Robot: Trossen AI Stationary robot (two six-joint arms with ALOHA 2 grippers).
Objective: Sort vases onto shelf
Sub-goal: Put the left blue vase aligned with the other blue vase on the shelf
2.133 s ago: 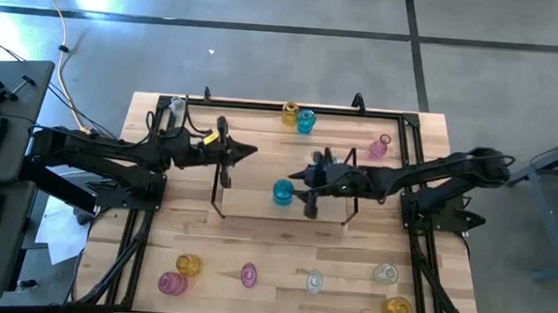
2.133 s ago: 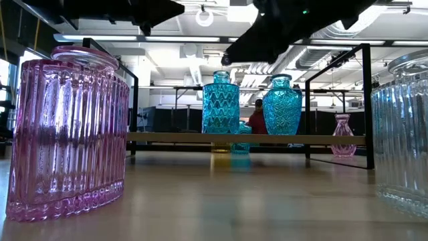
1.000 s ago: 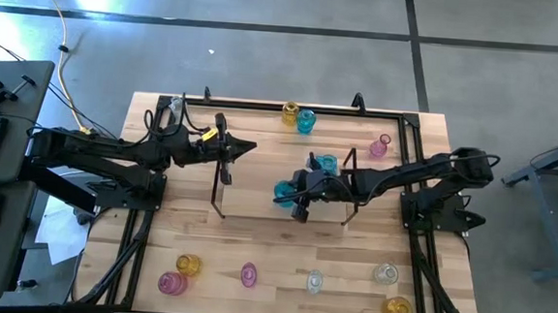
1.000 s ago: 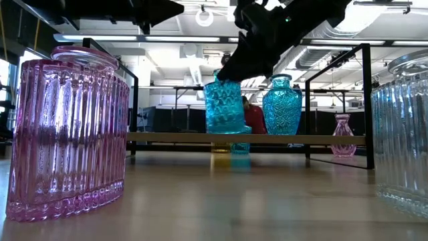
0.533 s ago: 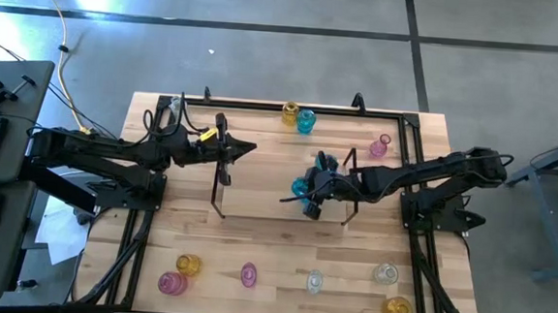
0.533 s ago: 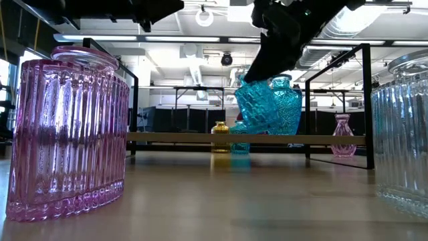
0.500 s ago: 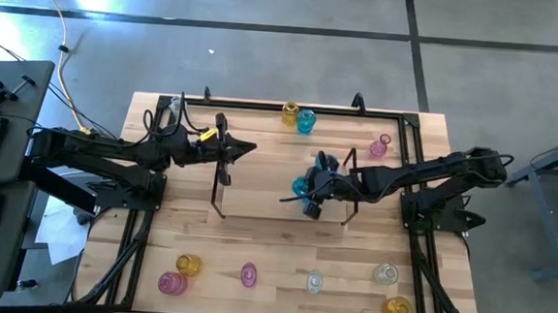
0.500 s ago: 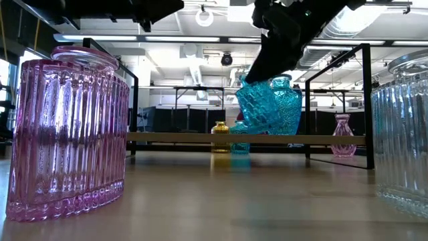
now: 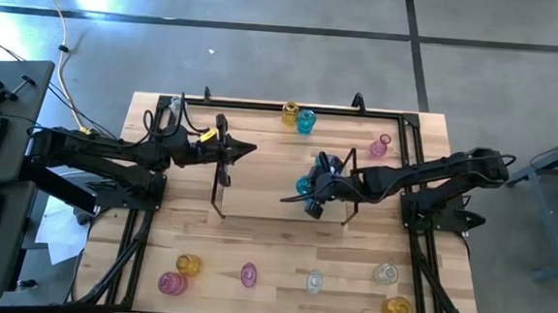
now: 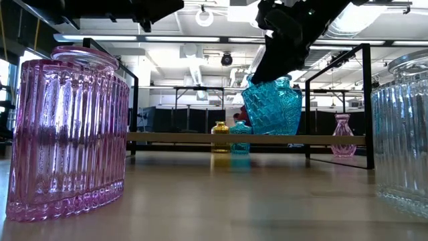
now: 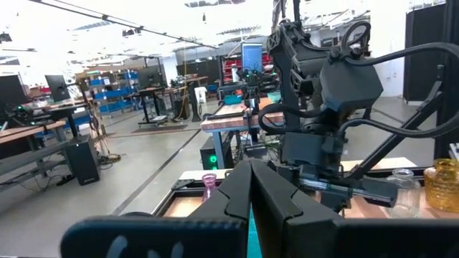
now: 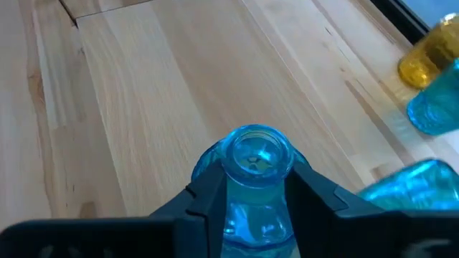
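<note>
1. Nearest the table's front edge stands a row of six vases: a pink one (image 9: pixel 171 283), an amber one (image 9: pixel 188 264), a second pink (image 9: pixel 248 274), a clear one (image 9: pixel 314 281), a second clear (image 9: pixel 385 273) and a second amber (image 9: pixel 398 309). None of them touches another, and both my grippers are well away from them.
2. Farther in, the shelf (image 9: pixel 258 189) lies across the middle of the table, with a wire frame at each short end.
3. My right gripper (image 9: pixel 314 186) is over the right part of the shelf. Its fingers (image 12: pixel 208 190) are clamped on the neck of a blue vase (image 12: pixel 254 161), one on each side, just under the rim.
4. In the low view that blue vase (image 10: pixel 257 110) hangs tilted, with its base close over the board. I cannot tell whether the base touches the wood.
5. Just beside it, on its right in the low view, another blue vase (image 10: pixel 289 100) stands upright on the shelf. The two overlap from this angle, so I cannot tell whether they touch.
6. My left gripper (image 9: pixel 245 151) waits over the left end of the shelf. Its fingers (image 11: pixel 237 197) are pressed together with nothing between them.
7. Beyond the shelf, a small pink vase (image 9: pixel 382 145) stands on the table near the right frame.
8. Farthest back, a small amber vase (image 9: pixel 290 111) and a small blue vase (image 9: pixel 305 121) stand just beside each other at the table's far edge.
</note>
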